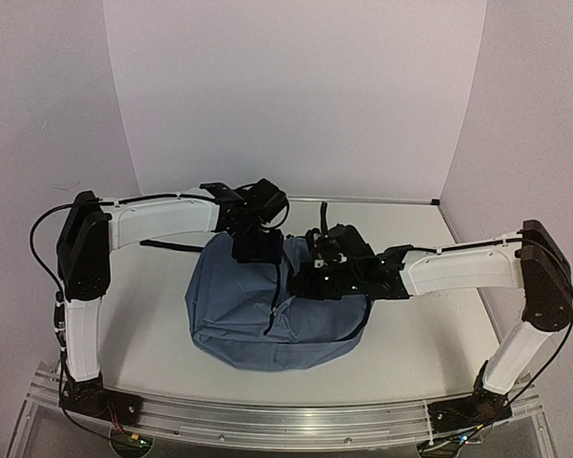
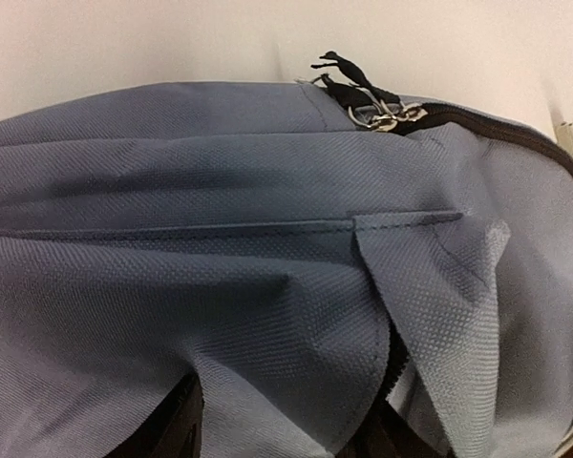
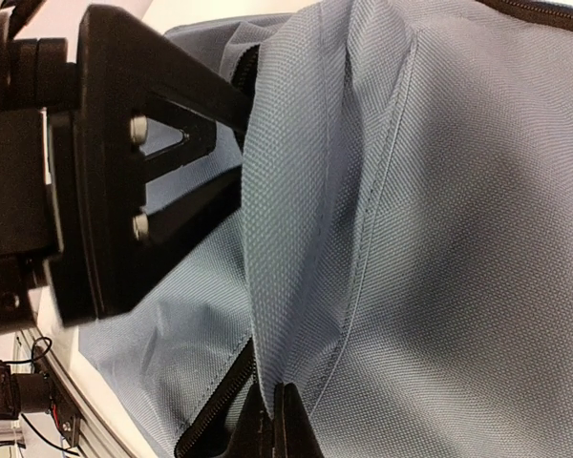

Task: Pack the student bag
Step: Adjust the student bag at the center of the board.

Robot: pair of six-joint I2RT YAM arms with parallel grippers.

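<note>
Student bag point(image 1: 253, 320) lies between both arms; right gripper point(image 3: 275, 429) pinches its zipper-edge fabric, left gripper point(image 2: 277, 439) straddles a flap, fingers apart.

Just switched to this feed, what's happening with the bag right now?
The blue backpack lies on the table, worked from both sides. The right hand is shut, pinching the edge of the flap beside the open zipper. The left hand straddles a bunched fold on top; whether it grips is unclear.
</note>
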